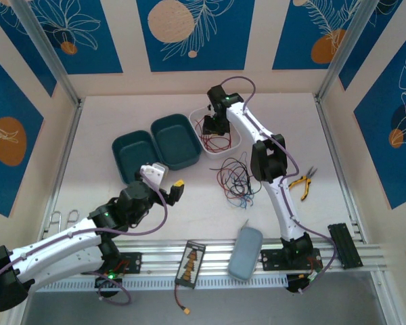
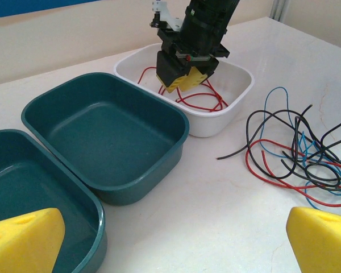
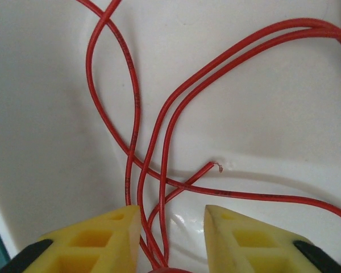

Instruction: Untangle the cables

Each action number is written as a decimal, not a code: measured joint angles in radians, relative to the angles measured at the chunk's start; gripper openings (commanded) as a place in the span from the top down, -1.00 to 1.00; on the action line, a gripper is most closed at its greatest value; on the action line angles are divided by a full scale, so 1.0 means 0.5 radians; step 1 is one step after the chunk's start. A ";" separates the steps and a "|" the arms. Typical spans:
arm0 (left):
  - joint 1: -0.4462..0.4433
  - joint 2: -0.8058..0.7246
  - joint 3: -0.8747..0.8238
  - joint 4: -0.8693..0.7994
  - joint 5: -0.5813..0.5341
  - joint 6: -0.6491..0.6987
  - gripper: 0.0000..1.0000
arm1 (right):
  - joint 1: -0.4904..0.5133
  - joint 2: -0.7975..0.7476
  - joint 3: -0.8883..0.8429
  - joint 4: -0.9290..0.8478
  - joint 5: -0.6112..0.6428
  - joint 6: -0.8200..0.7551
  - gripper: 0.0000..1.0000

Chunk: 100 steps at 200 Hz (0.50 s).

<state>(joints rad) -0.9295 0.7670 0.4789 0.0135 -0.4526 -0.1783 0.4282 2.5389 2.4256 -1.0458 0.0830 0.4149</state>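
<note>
Two teal trays (image 2: 136, 190), one white tray (image 2: 216, 122) on your white table (image 2: 216, 216), blue-patterned walls (image 1: 101, 34). Your right gripper (image 3: 171, 213) reaches down into white tray, fingers (image 3: 102, 239) apart astride red wires (image 3: 133, 102). Left gripper (image 2: 173, 227) hovers well above the table, wide apart. Cables (image 2: 295, 153) lie tangled beside white tray.

- Thin red, black and blue wires (image 1: 235, 177) lie tangled in a loose heap on the pale tabletop (image 1: 291, 128).
- Thin red wires (image 1: 213, 139) lie looped inside the white plastic tray (image 1: 238, 139).
</note>
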 measured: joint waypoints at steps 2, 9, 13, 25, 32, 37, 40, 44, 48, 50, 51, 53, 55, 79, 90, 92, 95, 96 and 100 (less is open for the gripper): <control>0.000 0.000 0.000 0.000 0.000 -0.001 -1.00 | 0.001 -0.007 -0.001 0.000 0.001 0.003 0.20; 0.000 0.000 0.000 0.000 0.000 -0.001 -1.00 | 0.005 -0.029 -0.011 0.000 0.011 -0.001 0.16; 0.000 0.000 0.000 0.000 0.000 -0.001 -1.00 | 0.005 -0.044 -0.014 -0.003 0.017 -0.008 0.13; 0.000 0.000 0.000 0.000 0.000 -0.001 -1.00 | 0.005 -0.101 -0.031 -0.005 0.031 -0.014 0.06; 0.000 0.000 -0.001 0.000 0.000 -0.001 -1.00 | 0.005 -0.135 -0.037 -0.005 0.037 -0.013 0.04; 0.000 0.000 -0.001 0.001 0.000 -0.001 -1.00 | 0.005 -0.162 -0.040 -0.005 0.040 -0.011 0.03; 0.000 0.000 -0.001 0.000 0.000 -0.001 -1.00 | 0.005 -0.181 -0.040 -0.005 0.043 -0.011 0.03; 0.000 0.000 -0.002 0.000 0.000 -0.001 -1.00 | 0.005 -0.198 -0.041 -0.005 0.045 -0.011 0.02; 0.000 0.000 -0.002 0.001 0.000 -0.001 -1.00 | 0.005 -0.220 -0.043 -0.005 0.045 -0.011 0.02; 0.000 0.000 -0.002 0.001 0.000 -0.001 -1.00 | 0.005 -0.231 -0.043 -0.005 0.045 -0.011 0.02; 0.000 0.000 -0.002 0.001 0.000 -0.001 -1.00 | 0.005 -0.234 -0.043 -0.005 0.045 -0.011 0.02; 0.000 0.000 -0.002 0.001 0.000 -0.001 -1.00 | 0.005 -0.246 -0.043 -0.005 0.046 -0.011 0.02; 0.000 0.000 -0.002 0.001 0.000 -0.001 -1.00 | 0.005 -0.255 -0.043 -0.005 0.046 -0.011 0.02; 0.000 0.002 -0.002 0.002 0.000 -0.001 -1.00 | 0.010 -0.332 -0.043 -0.002 0.046 -0.011 0.02; 0.000 0.005 -0.002 0.002 0.000 -0.001 -1.00 | 0.011 -0.346 -0.044 -0.003 0.046 -0.011 0.07; 0.000 0.005 -0.002 0.002 0.000 -0.001 -1.00 | 0.012 -0.347 -0.044 -0.003 0.046 -0.011 0.08; 0.000 0.006 -0.002 0.002 0.001 -0.001 -1.00 | 0.013 -0.350 -0.045 -0.003 0.046 -0.012 0.10; 0.000 0.006 -0.002 0.002 0.001 -0.001 -1.00 | 0.013 -0.350 -0.045 -0.003 0.046 -0.013 0.11; 0.000 0.008 -0.002 0.002 0.001 -0.001 -1.00 | 0.014 -0.351 -0.050 0.000 0.045 -0.011 0.15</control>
<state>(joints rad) -0.9295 0.7712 0.4782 0.0143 -0.4522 -0.1787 0.4351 2.3634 2.4008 -1.0458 0.1055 0.4091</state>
